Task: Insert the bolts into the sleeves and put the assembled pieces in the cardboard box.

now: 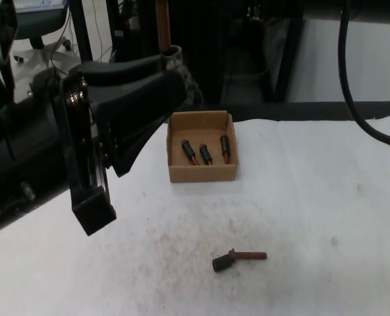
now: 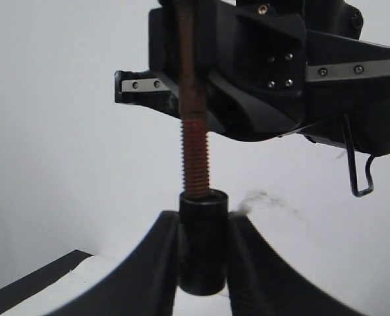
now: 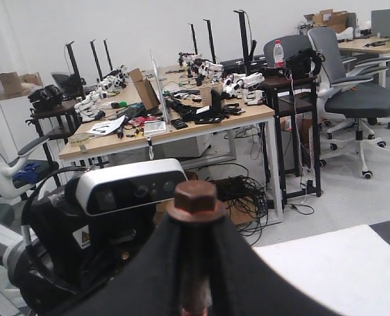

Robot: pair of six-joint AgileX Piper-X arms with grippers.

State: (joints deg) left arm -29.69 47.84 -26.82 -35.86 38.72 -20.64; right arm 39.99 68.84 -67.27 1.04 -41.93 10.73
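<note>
1. The left end effector (image 2: 203,227) is pinched on a black sleeve (image 2: 203,257), held upright with its open mouth facing up. That pose likely gives the other arm a straight path in from above.
2. The right end effector (image 3: 195,227) is pressed together on a rusty bolt (image 2: 196,155), gripping high on the shank just under the head. The threaded end hangs free and points down, lined up with the sleeve's bore.
3. The thread tip sits right at the sleeve's mouth. I cannot tell how far in it is. By my reading, insertion is only starting.
4. Both parts are held up in the air, well above the worktop (image 1: 313,197), probably so neither drags on the cloth.
5. The cardboard box (image 1: 201,174) sits farther back on the worktop with 3 assembled pieces (image 1: 190,151) lying inside.
6. A loose bolt (image 1: 251,255) and a loose sleeve (image 1: 221,264) lie nearer the camera, just beside each other, not yet assembled.
7. Writing: a yellow warning sticker (image 3: 81,236) shows on an arm's body, too small to read. Nothing else is legible.
</note>
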